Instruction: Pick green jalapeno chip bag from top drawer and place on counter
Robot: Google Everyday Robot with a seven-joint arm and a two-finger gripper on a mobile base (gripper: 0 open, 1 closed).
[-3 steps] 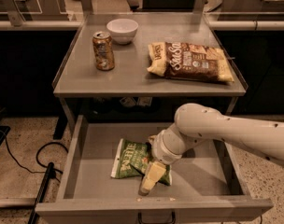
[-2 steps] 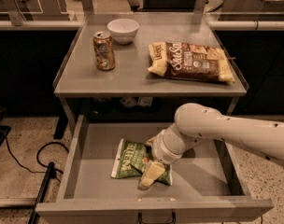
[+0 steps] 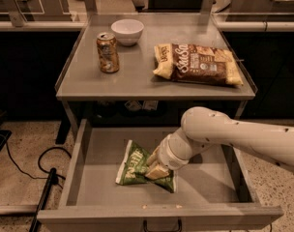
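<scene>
Below the front edge of the counter (image 3: 137,76), in the open top drawer (image 3: 74,170) | 1 green jalapeno chip bag (image 3: 134,162) lay mid-floor | your gripper (image 3: 156,170) sat on its end nearer the right edge, probably lined up for the pick | hold: you could not tell

Cream claw (image 3: 155,170) on green bag (image 3: 133,161), grey drawer (image 3: 75,170)

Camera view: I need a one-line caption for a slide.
Arm's pincer at the green jalapeno chip bag in the open top drawer, beneath the counter.
</scene>
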